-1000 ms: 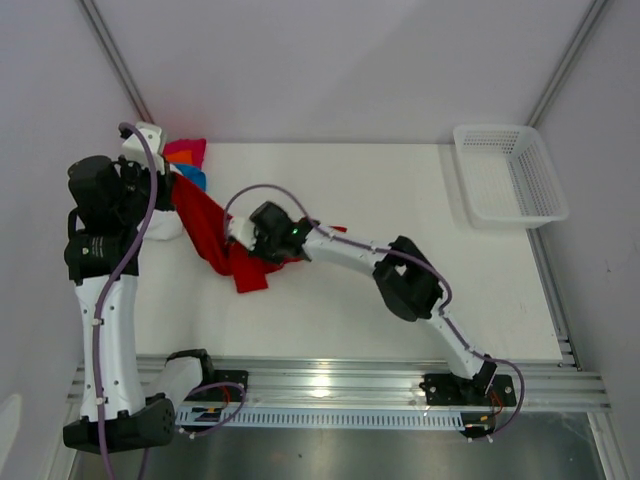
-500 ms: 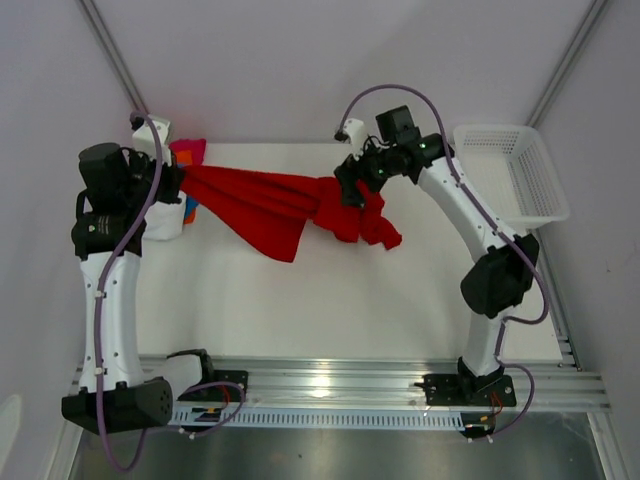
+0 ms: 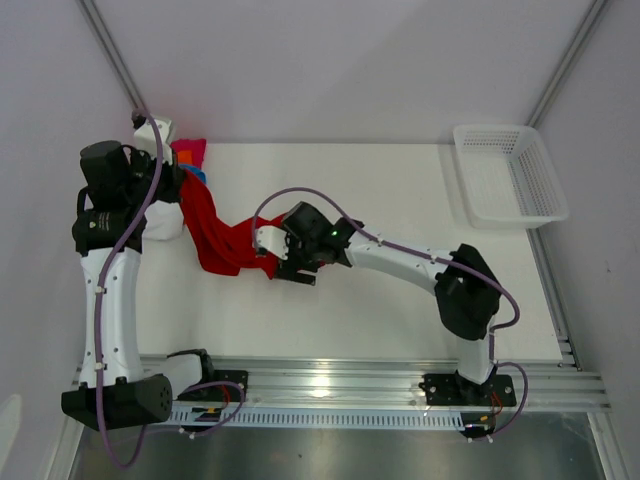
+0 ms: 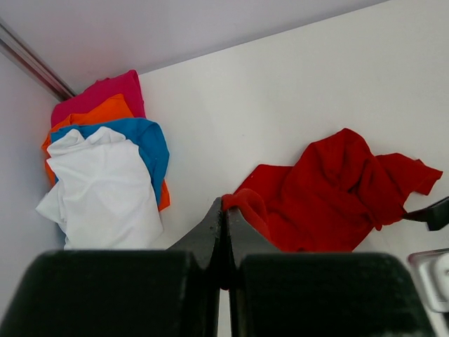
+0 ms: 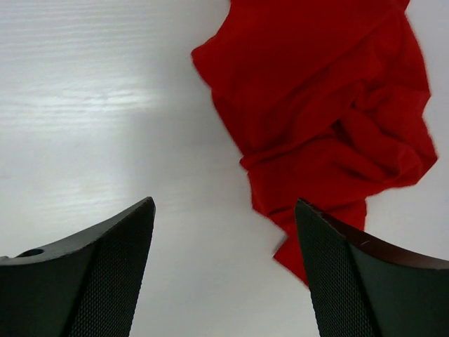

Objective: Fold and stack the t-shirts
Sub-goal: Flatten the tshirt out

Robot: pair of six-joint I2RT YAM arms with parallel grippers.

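Left pincer point(image 4: 224, 209): we saw its fingers pressed together on a rolled edge of the red shirt point(image 4: 330, 189), pinching it above the table point(image 4: 280, 84).
Right pincer point(image 5: 224, 205): we found it spread wide and holding nothing. Its dark pads had a fine mesh texture.
Red shirt: soft, plain cloth, crumpled into deep folds. It hung from the left pincer's tips and lay bunched on the table ahead and to their right. From the right pincer it lay just ahead, toward the right finger. We could not tell whether that finger touched it.
Pile: left of the left pincer we saw a rumpled white shirt point(image 4: 105, 182) lying over a blue shirt point(image 4: 151, 144), an orange shirt point(image 4: 91, 116) and a pink shirt point(image 4: 102, 95), close to the wall.
Table: smooth, white, faintly glossy under the right pincer.
Basket point(image 3: 505, 175): white plastic mesh, rectangular, well apart from both pincers.
In the way: the right pincer's dark tip showed just beside the red shirt's far side.
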